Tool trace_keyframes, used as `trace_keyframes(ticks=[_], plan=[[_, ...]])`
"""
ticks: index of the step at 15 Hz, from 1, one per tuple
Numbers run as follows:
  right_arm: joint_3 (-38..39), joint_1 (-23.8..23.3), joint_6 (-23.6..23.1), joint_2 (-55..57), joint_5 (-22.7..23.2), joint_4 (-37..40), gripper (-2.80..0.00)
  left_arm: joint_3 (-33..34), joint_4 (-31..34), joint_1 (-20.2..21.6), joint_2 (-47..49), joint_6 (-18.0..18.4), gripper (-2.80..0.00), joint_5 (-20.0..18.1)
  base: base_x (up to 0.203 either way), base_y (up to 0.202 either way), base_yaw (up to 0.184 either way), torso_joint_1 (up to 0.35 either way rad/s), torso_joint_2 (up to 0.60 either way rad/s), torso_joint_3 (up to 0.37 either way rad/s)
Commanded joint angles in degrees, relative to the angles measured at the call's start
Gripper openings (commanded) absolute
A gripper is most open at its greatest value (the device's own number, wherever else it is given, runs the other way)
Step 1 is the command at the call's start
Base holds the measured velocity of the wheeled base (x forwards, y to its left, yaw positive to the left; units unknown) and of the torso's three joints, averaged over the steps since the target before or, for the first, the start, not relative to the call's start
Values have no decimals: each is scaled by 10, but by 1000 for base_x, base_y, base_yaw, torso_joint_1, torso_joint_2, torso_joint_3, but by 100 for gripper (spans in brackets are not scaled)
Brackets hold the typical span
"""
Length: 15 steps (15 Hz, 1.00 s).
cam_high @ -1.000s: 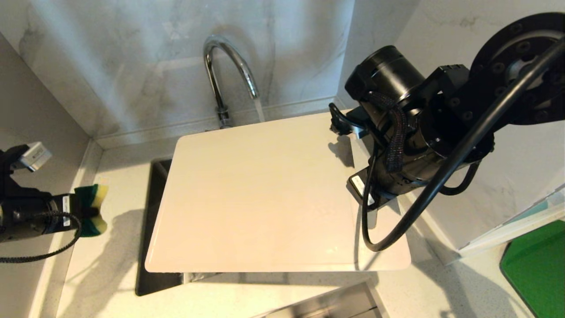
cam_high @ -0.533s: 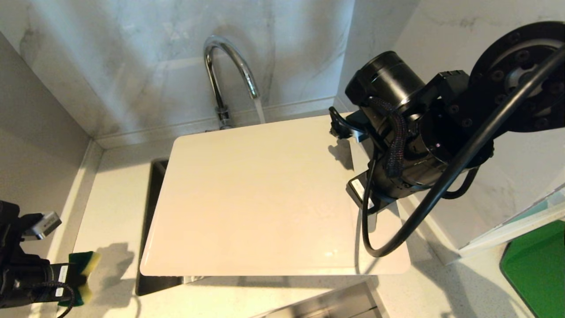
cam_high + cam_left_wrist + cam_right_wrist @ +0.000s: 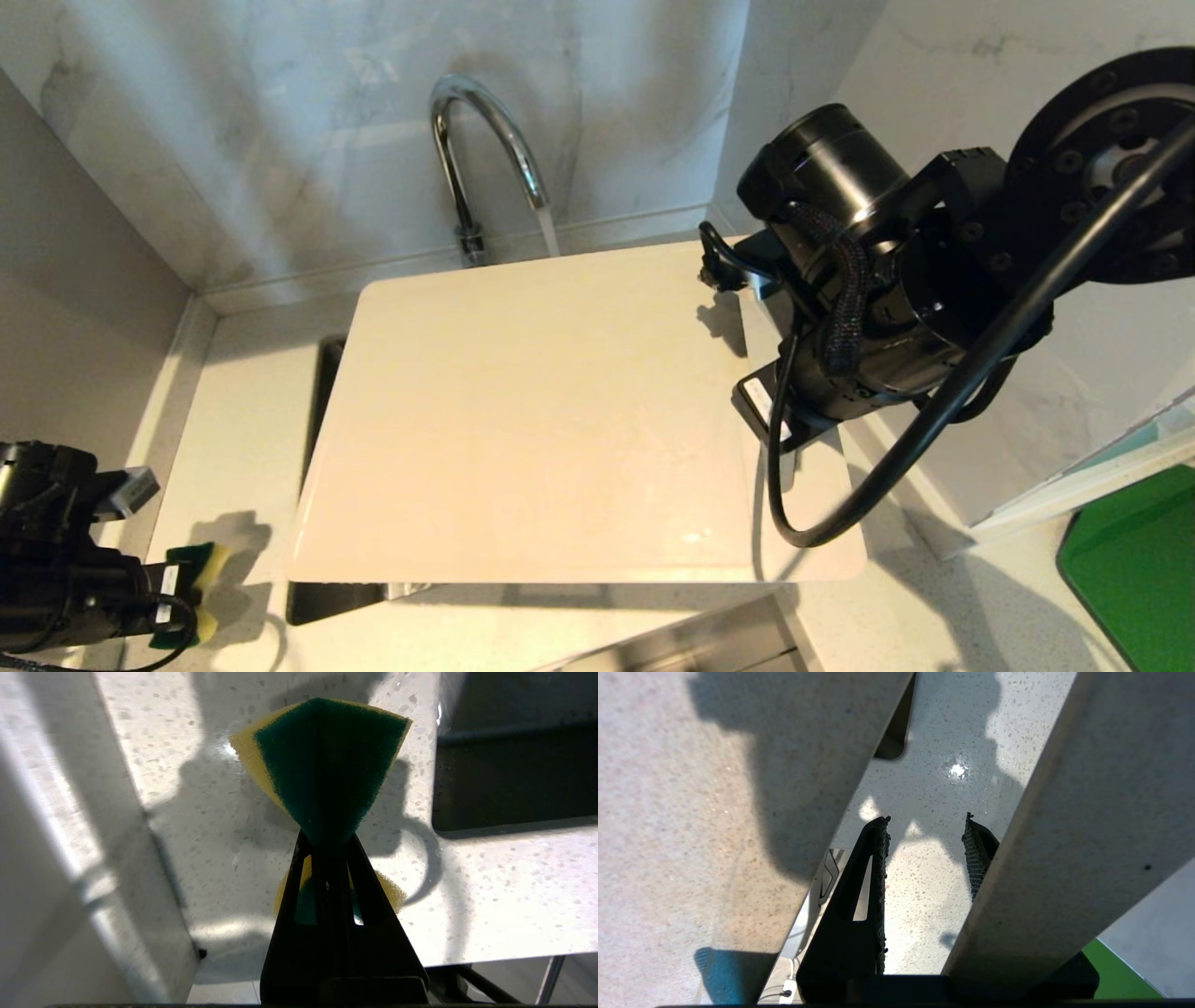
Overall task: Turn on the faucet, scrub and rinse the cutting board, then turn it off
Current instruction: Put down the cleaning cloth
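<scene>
Head view is showing the right gripper (image 3: 924, 833) gripping the cutting board (image 3: 551, 420) (water running from faucet (image 3: 481, 149)), left gripper (image 3: 327, 847) pinching a sponge (image 3: 322, 770).

Kitchen: sink (image 3: 322, 485) w/ chrome faucet (image 3: 481, 159), speckled countertop (image 3: 233, 411), marble backsplash (image 3: 280, 121).

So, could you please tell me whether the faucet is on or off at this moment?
On. In the head view a thin stream of water falls from the spout of the faucet behind the far edge of the cutting board.
</scene>
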Motion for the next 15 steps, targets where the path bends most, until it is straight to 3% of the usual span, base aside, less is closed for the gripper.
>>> trace_keyframes(ticks=[1,10,11,15], plan=[[1,-1,1,-2,-1,2,-280,-10,-28,0,60,4,-280,-4,0,0,0,0,0,0],[3,-1,0,-4,-1,2,-280,-29,-54,2,120,10,-280,2,0,0,0,0,0,0],[5,-1,0,-4,-1,2,-280,-29,-58,2,116,10,0,3,0,0,0,0,0,0],[5,-1,1,0,-1,1,-280,-26,-57,2,78,11,0,1,0,0,0,0,0,0]])
